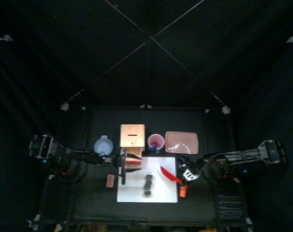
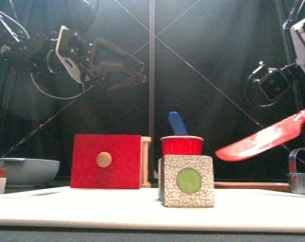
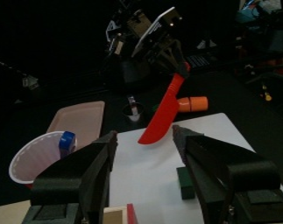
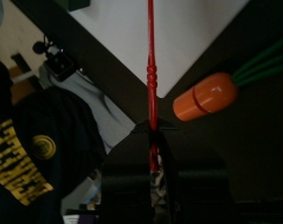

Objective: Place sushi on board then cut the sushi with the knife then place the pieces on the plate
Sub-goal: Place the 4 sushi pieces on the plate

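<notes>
Pinching the red knife (image 2: 262, 140) tight in the right claw (image 4: 153, 142), with the blade tilting down above the white board (image 1: 161, 198). Hanging the left claw (image 3: 144, 137) over the board too, spread wide and gripping nothing. Seeing the sushi roll (image 2: 186, 181) sitting on the board, near its middle. Not being able to tell if any piece is apart yet. Getting ready to cut, by the look of it.

Worrying about a few things here:

- Pushing the roll over or sliding it off the board, if the knife is coming down a bit to one side and not on a gap between the blocks. Nothing is holding the roll, with the left claw open above the board.
- Twisting the knife in the claw, if the blade is pressing too hard on the board.
- Bumping the toy carrot (image 4: 202, 96) lying just beside the board, if the knife is swinging wide.
- Knocking the two claws together, both being close over the board.

Keeping the pink plate (image 1: 181, 142) free behind the board for the pieces.
</notes>
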Available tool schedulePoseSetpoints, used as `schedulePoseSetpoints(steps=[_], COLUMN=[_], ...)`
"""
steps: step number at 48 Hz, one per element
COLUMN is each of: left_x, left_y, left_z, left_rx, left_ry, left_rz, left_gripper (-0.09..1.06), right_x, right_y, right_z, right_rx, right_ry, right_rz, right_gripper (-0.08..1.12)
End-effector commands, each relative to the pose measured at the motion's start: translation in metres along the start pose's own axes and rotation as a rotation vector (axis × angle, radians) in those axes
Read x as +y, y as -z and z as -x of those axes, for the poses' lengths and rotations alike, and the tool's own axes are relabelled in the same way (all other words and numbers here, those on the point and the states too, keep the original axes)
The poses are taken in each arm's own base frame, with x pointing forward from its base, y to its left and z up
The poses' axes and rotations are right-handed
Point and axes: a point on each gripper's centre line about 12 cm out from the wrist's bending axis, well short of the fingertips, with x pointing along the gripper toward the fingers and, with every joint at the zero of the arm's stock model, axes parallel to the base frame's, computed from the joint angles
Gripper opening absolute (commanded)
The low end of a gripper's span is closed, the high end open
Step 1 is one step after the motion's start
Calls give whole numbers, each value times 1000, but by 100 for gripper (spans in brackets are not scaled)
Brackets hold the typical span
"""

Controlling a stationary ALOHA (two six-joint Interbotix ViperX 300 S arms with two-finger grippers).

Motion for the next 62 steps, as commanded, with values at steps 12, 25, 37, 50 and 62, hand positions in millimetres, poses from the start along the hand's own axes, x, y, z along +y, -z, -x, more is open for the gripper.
schedulePoseSetpoints(steps=[12,25,37,50,62], left_x=[5,8,7,4,4], left_y=[-2,11,15,12,12], left_z=[1,8,12,10,10], left_rx=[-12,25,37,30,30], left_ry=[-20,-25,-24,-16,-16], left_rz=[4,3,6,7,5], left_gripper=[89,88,88,88,88], right_x=[19,38,30,28,45], right_y=[-1,-6,-10,-10,-21], right_z=[-19,-30,-50,-66,-65], right_rx=[-86,-92,-84,-76,-159], right_ry=[-35,-35,96,201,240], right_rz=[-145,-138,-67,16,253], right_gripper=[56,76,76,76,76])
